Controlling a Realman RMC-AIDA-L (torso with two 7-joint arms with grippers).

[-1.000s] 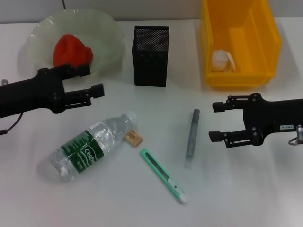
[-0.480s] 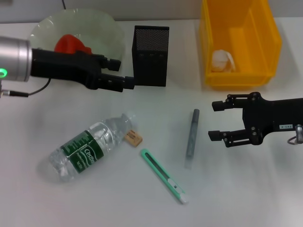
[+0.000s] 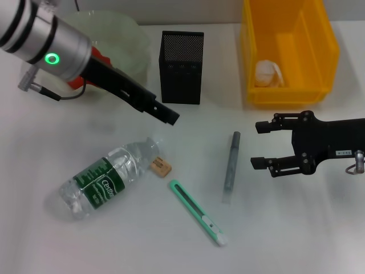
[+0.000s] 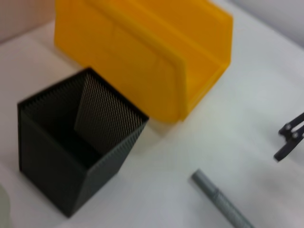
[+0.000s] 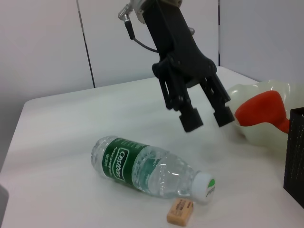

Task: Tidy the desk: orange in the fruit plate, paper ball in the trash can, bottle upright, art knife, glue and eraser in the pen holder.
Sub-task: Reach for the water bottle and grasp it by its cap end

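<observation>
Left gripper [image 5: 204, 116]: jaws parted, holding nothing, pointed downward in the air above the white surface [image 3: 296, 228], above and near the cap end of the bottle, in front of the pen holder's near left corner. Arm reaches in over the fruit plate.

Right gripper [image 3: 261, 145]: jaws spread wide, empty, level above the surface at the right side, fingertips facing the glue stick and apart from it.

Water bottle [image 3: 108, 177]: clear plastic, green label, white cap; lying on its side at the left of the surface, cap end towards the centre.

Eraser [image 3: 161, 166]: small tan block, flat on the surface, just beside the bottle's cap.

Art knife [image 3: 197, 212]: green handle, lying diagonally in front of the eraser, well clear of the bottle.

Glue stick [image 3: 231, 162]: grey, slender, lying roughly lengthwise between the art knife and the right gripper.

Pen holder [image 3: 182, 67]: black mesh box, upright at the back centre; interior, as the left wrist view shows it, holds nothing visible.

Trash can [image 3: 328, 51]: yellow open bin at the back right, standing near the pen holder.

Paper ball [image 3: 268, 73]: white, crumpled, resting inside the trash can at its near left corner.

Fruit plate [image 3: 128, 48]: pale translucent scalloped dish at the back left.

Orange [image 5: 263, 110]: red-orange item lying in the fruit plate, partly hidden by the left arm in the head view.
</observation>
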